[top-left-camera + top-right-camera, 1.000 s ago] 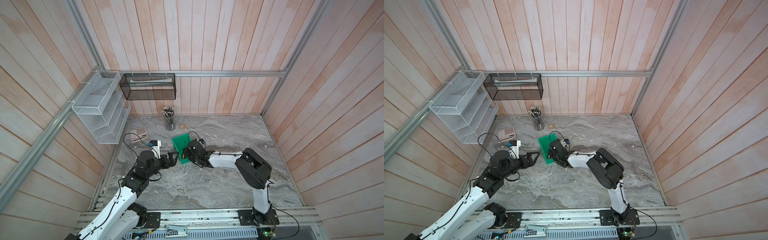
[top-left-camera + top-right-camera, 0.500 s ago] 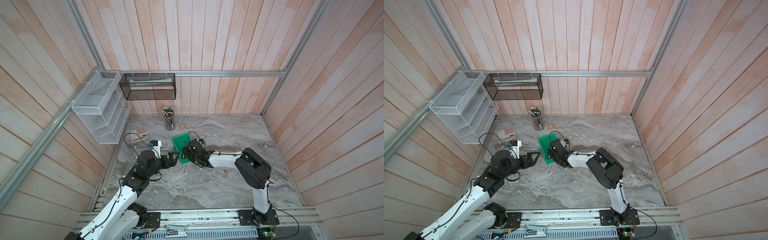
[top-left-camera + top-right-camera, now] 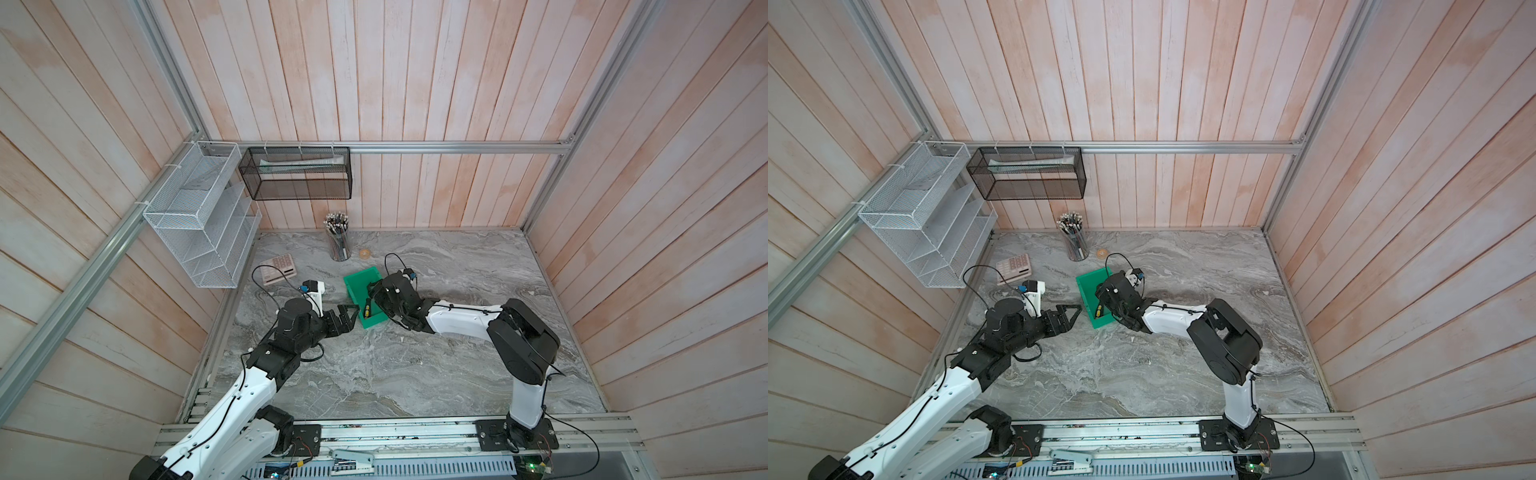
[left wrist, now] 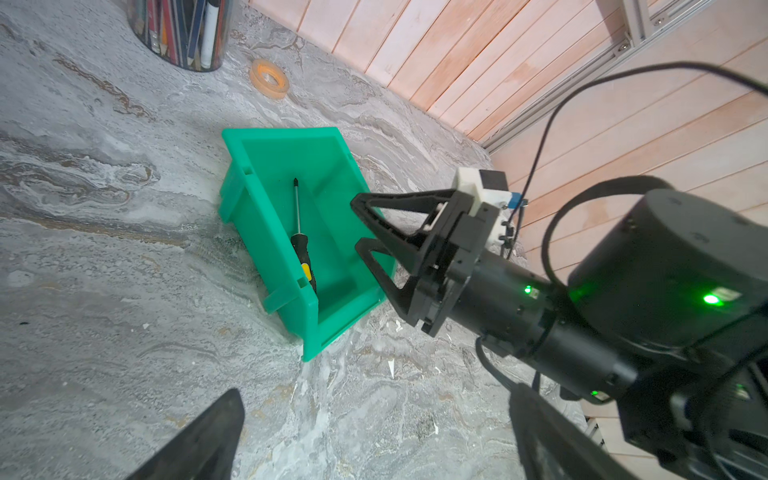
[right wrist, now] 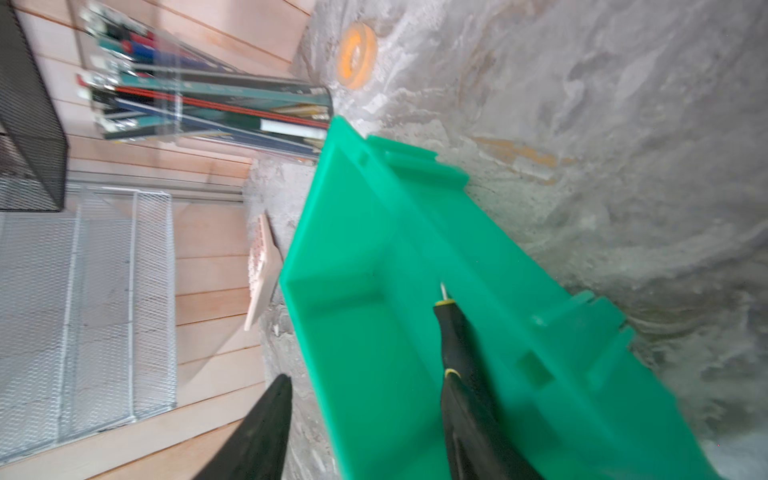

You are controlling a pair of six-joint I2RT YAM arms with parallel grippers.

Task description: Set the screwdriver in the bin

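The green bin (image 3: 356, 284) (image 3: 1090, 286) (image 4: 249, 216) (image 5: 374, 257) stands on the marble table, left of centre. The screwdriver (image 4: 301, 249) (image 3: 367, 309) (image 3: 1099, 310) (image 5: 451, 328), with its black-and-yellow handle, lies on the bin's floor along one long wall. My right gripper (image 4: 356, 224) (image 3: 372, 292) (image 5: 365, 376) hangs open over the bin, and the left wrist view shows nothing between its fingers. In the right wrist view one finger hides the handle's rear end. My left gripper (image 4: 374, 399) (image 3: 352, 318) (image 3: 1073, 316) is open and empty, just left of the bin.
A clear cup of pens (image 3: 338, 245) and an orange tape roll (image 3: 365, 253) stand behind the bin. A pink calculator (image 3: 280, 268) lies at the back left. A white wire rack (image 3: 199, 232) and a black mesh basket (image 3: 297, 178) hang on the walls.
My right gripper's jaws have spread apart over the bin. The left arm has barely shifted.
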